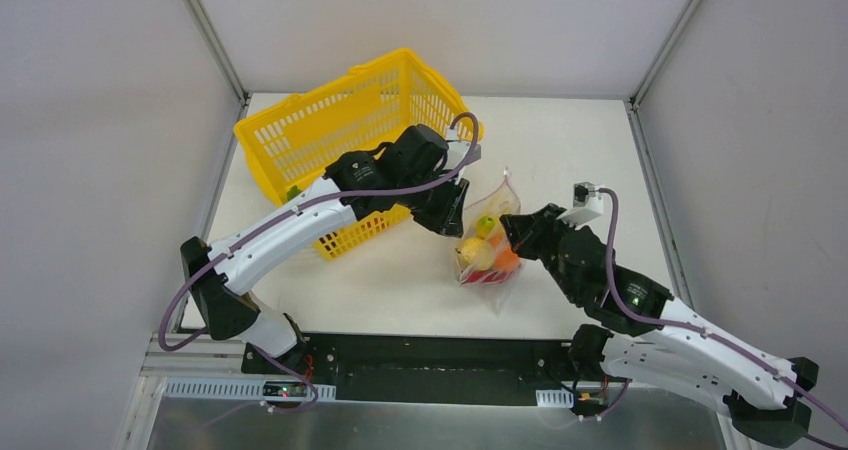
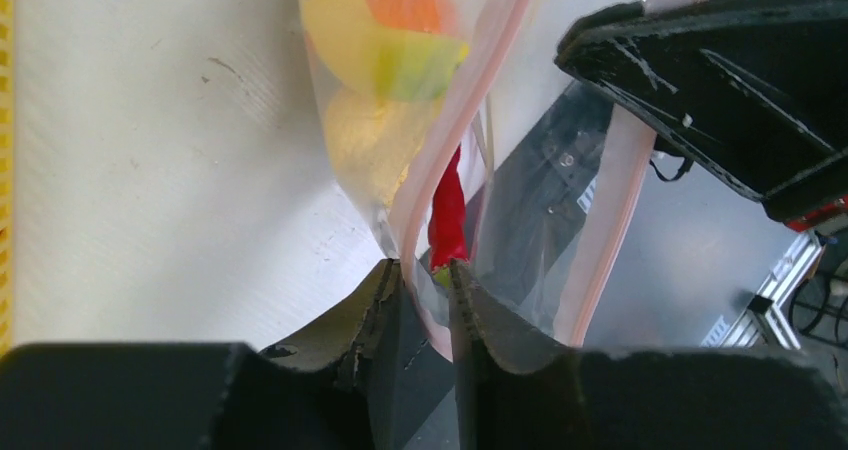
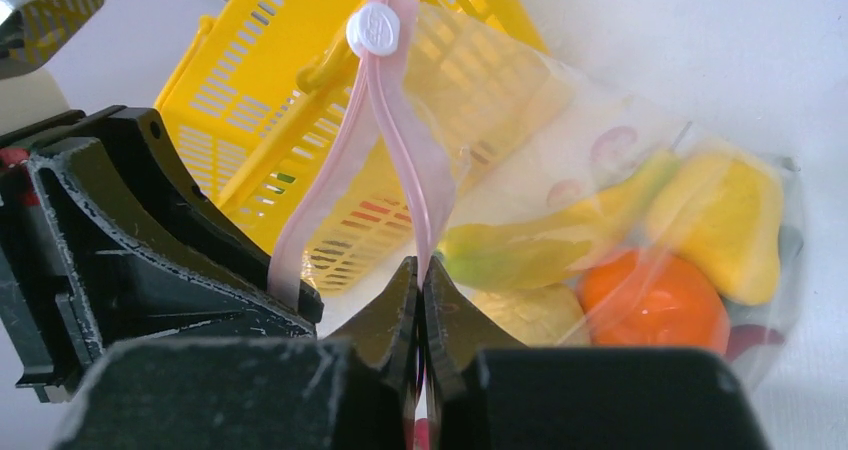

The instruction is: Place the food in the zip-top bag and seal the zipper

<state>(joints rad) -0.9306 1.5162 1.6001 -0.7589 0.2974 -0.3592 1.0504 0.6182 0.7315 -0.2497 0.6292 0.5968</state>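
Observation:
The zip-top bag (image 1: 487, 242) hangs between my two grippers just above the table, mouth upward. The food shows through it: an orange fruit (image 3: 655, 300), a yellow lemon (image 3: 725, 225), a yellow-green banana (image 3: 530, 250) and a red chili (image 2: 447, 210). The pink zipper (image 3: 400, 140) splits into two strips below its white slider (image 3: 373, 28). My right gripper (image 3: 420, 265) is shut on one strip. The other strip runs between the jaws of my left gripper (image 2: 425, 268), which stand narrowly apart, the film lying against the left finger (image 2: 385, 290).
A yellow plastic basket (image 1: 340, 135) stands at the back left, right behind my left arm. White walls close in the table on three sides. My right gripper's body (image 2: 720, 80) sits close to the right of the left one.

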